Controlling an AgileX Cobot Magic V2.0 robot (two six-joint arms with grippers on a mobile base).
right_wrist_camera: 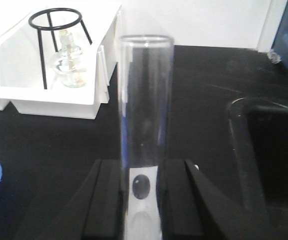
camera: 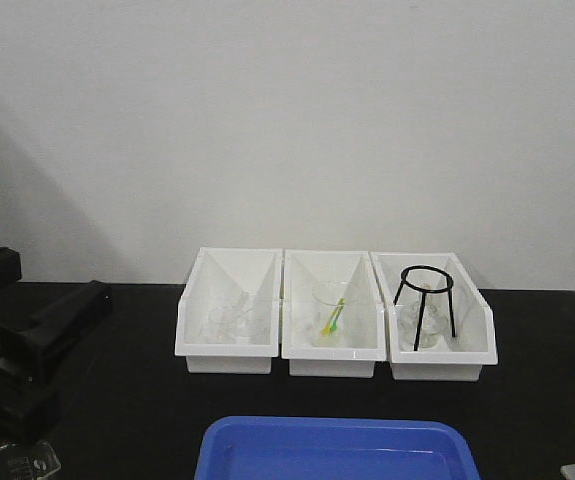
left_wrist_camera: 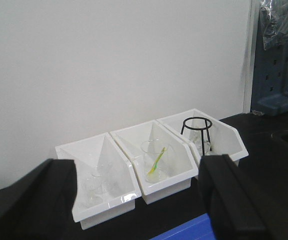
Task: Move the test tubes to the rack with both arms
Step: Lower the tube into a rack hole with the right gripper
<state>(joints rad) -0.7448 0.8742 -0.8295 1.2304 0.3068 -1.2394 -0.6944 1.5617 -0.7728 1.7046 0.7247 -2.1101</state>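
Frame centre: three white open-front bins (camera: 333,365), rightmost holds black wire tripod (camera: 419,322) | right gripper (right_wrist_camera: 142,200) pinches upright clear glass test tube (right_wrist_camera: 145,100) | left gripper (left_wrist_camera: 136,200) spread wide

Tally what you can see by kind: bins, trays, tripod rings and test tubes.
White bins: 3
Blue tray: 1
Black tripod ring: 1
Test tube, between the right fingers: 1
Total: 6
Glassware inside the bins is too blurred to count.

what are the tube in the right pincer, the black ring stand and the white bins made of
Test tube: clear, probably glass; table shows through, rim glints. Ring stand: thin black wire, likely coated metal. White bins: smooth moulded plastic, slight sheen.
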